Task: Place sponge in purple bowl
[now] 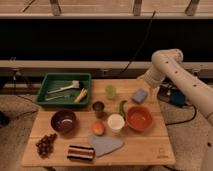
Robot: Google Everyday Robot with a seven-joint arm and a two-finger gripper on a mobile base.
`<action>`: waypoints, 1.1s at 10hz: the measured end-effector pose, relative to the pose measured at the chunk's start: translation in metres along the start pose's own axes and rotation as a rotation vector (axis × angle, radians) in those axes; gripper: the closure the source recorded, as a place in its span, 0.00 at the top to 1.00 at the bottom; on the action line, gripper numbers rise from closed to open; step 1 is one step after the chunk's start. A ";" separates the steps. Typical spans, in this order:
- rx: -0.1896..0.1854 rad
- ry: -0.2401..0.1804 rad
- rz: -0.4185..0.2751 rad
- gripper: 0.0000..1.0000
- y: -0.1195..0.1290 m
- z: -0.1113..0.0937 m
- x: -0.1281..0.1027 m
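Hand (149, 86) hangs over the table's (150, 146) back-right corner, just beside the sponge (140, 95). Across to the purple bowl (64, 121), green cup (110, 92), dark cup (99, 107) and white cup (116, 122) crowd the middle; open wood runs along the front-right.
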 end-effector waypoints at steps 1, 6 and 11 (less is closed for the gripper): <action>0.007 0.005 -0.035 0.79 -0.014 0.020 0.014; -0.016 0.014 -0.175 0.79 -0.026 0.093 0.036; -0.097 0.018 -0.244 0.79 -0.027 0.119 0.035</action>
